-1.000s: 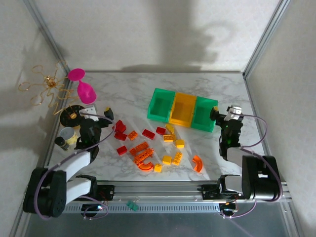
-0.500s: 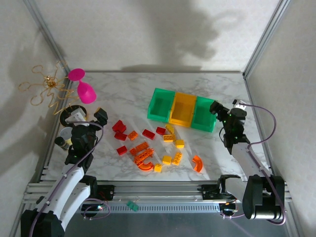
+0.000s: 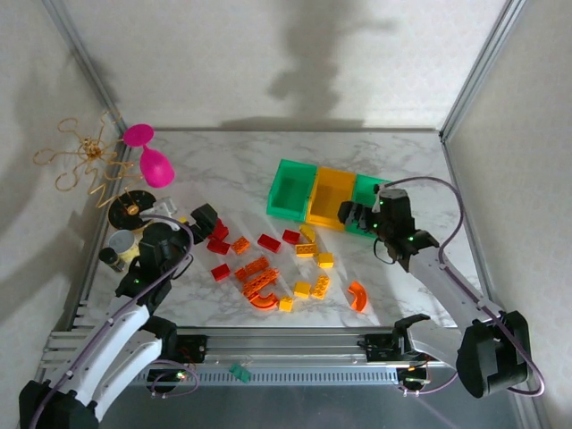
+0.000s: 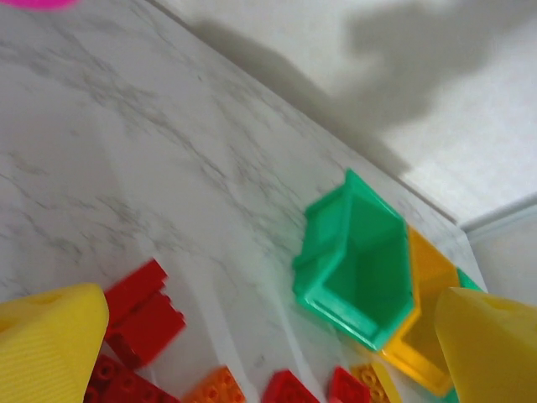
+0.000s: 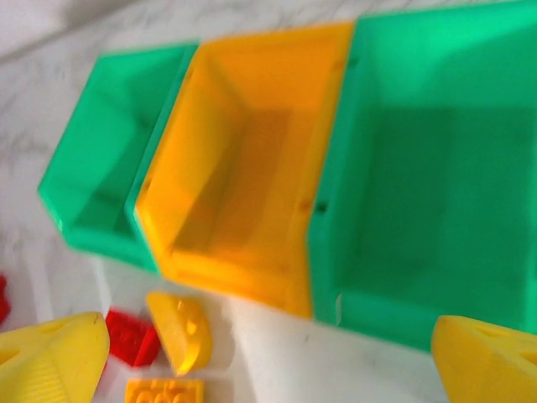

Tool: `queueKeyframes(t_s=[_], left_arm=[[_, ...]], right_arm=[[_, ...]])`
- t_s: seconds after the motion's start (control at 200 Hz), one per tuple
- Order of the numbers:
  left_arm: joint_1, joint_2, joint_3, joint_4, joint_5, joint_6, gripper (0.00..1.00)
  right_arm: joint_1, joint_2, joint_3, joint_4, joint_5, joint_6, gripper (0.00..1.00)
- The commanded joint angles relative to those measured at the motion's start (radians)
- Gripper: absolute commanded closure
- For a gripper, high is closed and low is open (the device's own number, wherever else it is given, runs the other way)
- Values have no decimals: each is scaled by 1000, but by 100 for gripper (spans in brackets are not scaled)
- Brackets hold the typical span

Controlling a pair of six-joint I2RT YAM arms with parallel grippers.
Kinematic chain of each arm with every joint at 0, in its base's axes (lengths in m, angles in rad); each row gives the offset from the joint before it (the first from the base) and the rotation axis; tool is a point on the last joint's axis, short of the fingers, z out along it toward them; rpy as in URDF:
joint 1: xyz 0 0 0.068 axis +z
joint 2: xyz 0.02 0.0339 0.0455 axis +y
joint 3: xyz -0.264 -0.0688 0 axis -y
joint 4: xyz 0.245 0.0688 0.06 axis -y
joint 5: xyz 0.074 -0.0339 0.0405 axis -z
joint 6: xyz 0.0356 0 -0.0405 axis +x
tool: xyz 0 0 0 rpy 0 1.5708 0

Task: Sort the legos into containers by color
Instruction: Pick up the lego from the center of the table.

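From above, the legos [image 3: 268, 266] lie scattered between the middle of the surface [image 3: 223, 161] and its near edge. None is yet in the containers [image 3: 329, 198], which stand in a row toward the right edge. The left pincer [image 3: 205, 217] hangs by the red bricks at the pile's left end. The right pincer [image 3: 356, 215] hangs at the near rim of the right green bin [image 3: 368, 186]. The job looks barely begun, so the step in hand is likely a first pick. Best to fix one colour per bin, take loose bricks off the pile's fringe, and grip across a brick's short sides so neighbours aren't dragged.

The left wrist view has its yellow pads [image 4: 50, 340] spread wide, released, nothing between them. Red bricks [image 4: 143, 304] lie just beside the left pad, with the left green bin [image 4: 357, 256] beyond.

The right wrist view likewise has its pads [image 5: 50, 357] parted and bare. All three bins look empty. A yellow brick [image 5: 180, 329] and a red brick [image 5: 128, 337] sit just before the yellow-orange bin [image 5: 252, 159].

No brand, label or writing is legible anywhere.
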Motion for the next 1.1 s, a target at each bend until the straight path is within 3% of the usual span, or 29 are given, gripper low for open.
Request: queueKeyframes(t_s=[0.0, 0.215, 0.391, 0.526, 0.841, 1.096], left_arm=[[-84, 4, 21, -73, 28, -55, 1], [-283, 106, 34, -34, -38, -92, 1], [-371, 188, 41, 31, -77, -115, 1], [-392, 241, 45, 63, -97, -151, 1], [-411, 306, 72, 82, -127, -163, 0], [-414, 295, 81, 53, -161, -168, 1]], right_arm=[[51, 17, 33, -164, -14, -27, 2], [196, 114, 67, -195, 28, -30, 10], [255, 235, 112, -152, 34, -50, 17], [292, 329, 150, -118, 61, -75, 29], [317, 509, 227, -34, 118, -94, 35], [326, 604, 277, 3, 126, -121, 45]])
